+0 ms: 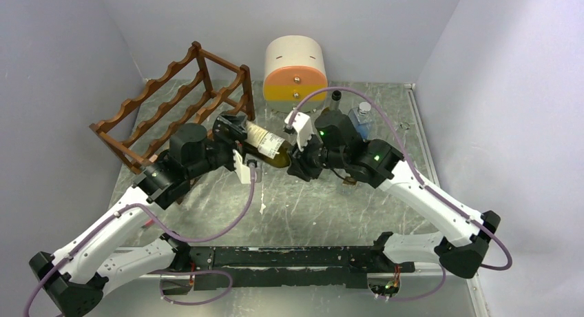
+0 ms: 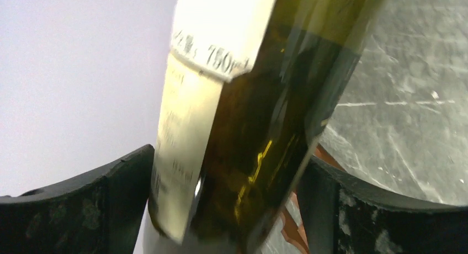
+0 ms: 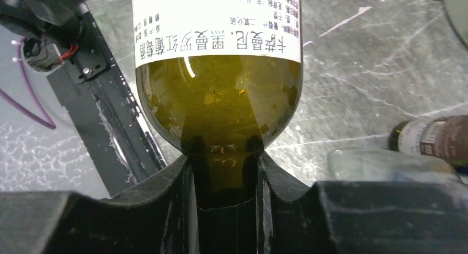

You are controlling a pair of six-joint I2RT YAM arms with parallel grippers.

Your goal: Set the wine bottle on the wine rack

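**Two claws on one green bottle, just beside the rack**

Olive-green glass, smooth and glossy, made up the wine bottle (image 1: pixel 270 146), which carried a matte cream paper label printed with small characters. It lay roughly level between my two claws. Its base end was near the right-hand post of the wine rack (image 1: pixel 175 100), and it rested in none of the cradles. The rack was an open frame of reddish-brown wood with wavy, scalloped rails in tiers.

My right claw (image 3: pixel 223 193) was clamped on the bottle's narrow neck, with its scuffed black fingers (image 3: pixel 165 210) pressed against both sides. My left claw (image 2: pixel 226 199) flanked the wide body. One pad sat against the label, but that claw was wide open and not gripping.

In the left wrist view the bottle (image 2: pixel 259 127) filled the frame and its top and bottom were cut off. From above, my left claw (image 1: pixel 233 132) covered the base. My right arm partly hid a dark small bottle (image 1: pixel 336 96) and a clear one (image 1: pixel 360 117).

The table (image 1: pixel 310 207) was grey, marbled and scratched. A rounded cream-and-orange drawer box (image 1: pixel 295 69) stood at the back. The plain pale walls (image 1: pixel 69 41) closed in on three sides.
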